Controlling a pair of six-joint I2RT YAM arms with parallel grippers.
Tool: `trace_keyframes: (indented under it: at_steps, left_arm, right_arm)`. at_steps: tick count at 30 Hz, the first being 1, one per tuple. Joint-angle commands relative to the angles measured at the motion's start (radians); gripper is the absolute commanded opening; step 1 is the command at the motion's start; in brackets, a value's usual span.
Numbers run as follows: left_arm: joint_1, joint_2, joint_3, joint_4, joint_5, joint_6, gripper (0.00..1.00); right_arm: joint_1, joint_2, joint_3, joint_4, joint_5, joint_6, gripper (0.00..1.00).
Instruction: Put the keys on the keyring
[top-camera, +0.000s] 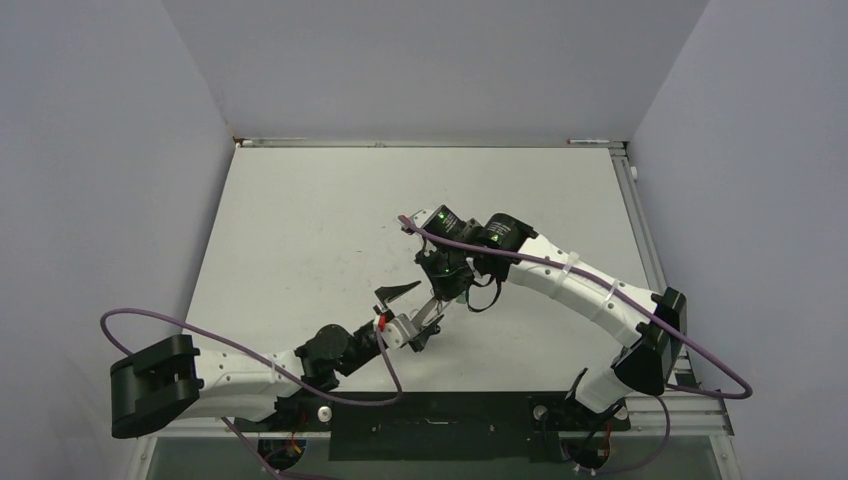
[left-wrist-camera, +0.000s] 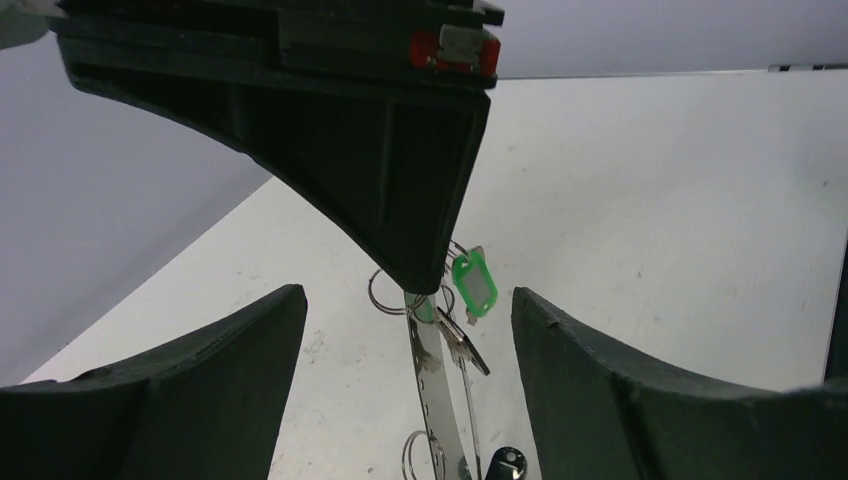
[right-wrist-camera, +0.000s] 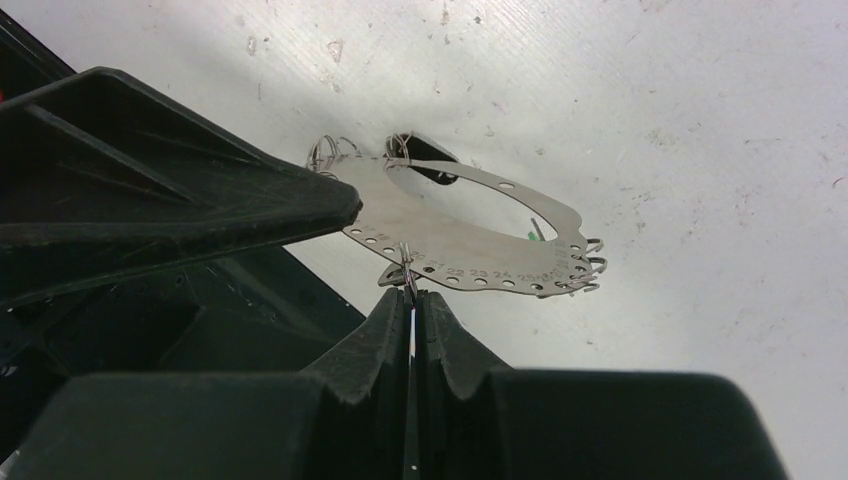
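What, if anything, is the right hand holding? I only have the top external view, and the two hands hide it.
Observer: In the right wrist view the right hand is shut on a small wire ring at the edge of a flat metal plate with numbered holes.
Operator: Is the other arm gripping too?
Observer: No. The left wrist view shows the left hand open, its fingers apart on either side of the plate, seen edge-on.
Operator: Anything hanging there?
Observer: A key and a green tag hang close beside the plate in the left wrist view.
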Motion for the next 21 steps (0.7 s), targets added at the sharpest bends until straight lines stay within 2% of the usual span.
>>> trace_keyframes:
  at_steps: [1, 9, 14, 21]
  left_arm:
    - [-0.005, -0.027, 0.021, 0.099, 0.018, -0.047, 0.71]
    - [-0.004, 0.045, 0.044, 0.128, -0.026, -0.015, 0.67]
    - [-0.001, 0.125, 0.056, 0.238, -0.054, 0.021, 0.58]
    - [0.003, 0.188, 0.079, 0.285, -0.047, 0.066, 0.49]
  right_arm:
    - [0.008, -0.02, 0.058, 0.006, 0.031, 0.034, 0.05]
    - [0.01, -0.025, 0.077, 0.006, 0.019, 0.051, 0.05]
    - [0.015, -0.03, 0.068, 0.004, 0.012, 0.053, 0.05]
    - [0.021, -0.034, 0.065, -0.003, 0.01, 0.057, 0.05]
